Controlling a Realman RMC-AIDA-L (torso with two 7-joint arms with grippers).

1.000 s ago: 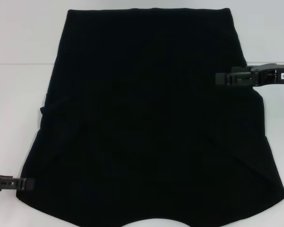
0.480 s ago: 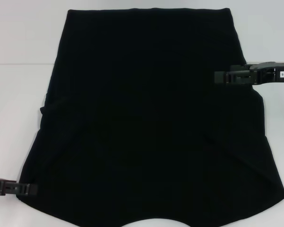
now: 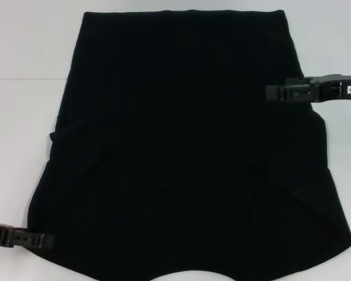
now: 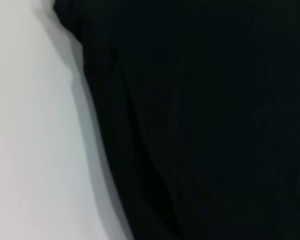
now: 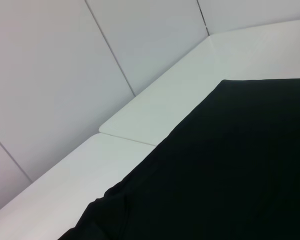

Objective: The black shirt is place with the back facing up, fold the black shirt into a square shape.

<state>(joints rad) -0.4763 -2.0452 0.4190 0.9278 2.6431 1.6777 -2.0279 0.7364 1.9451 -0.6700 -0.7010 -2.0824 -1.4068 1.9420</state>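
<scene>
Black shirt (image 3: 187, 146) lies flat on white table (image 3: 23, 117), no print showing. Left gripper (image 3: 44, 240) at its near-left edge, right gripper (image 3: 270, 92) over its right side; finger state unclear on both.

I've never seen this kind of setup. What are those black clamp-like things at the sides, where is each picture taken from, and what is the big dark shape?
The clamps are the grippers of a two-armed robot. The wide picture comes from a camera on its head, looking down at a white table. The dark shape is a black shirt spread flat, with no print showing. The left gripper is at the shirt's near left edge; the right gripper reaches over its right edge, farther away. The other two pictures come from cameras on the wrists and show only shirt and table, plus white wall in the right one. The right gripper holds no cloth; whether the left one holds any can't be made out.
</scene>
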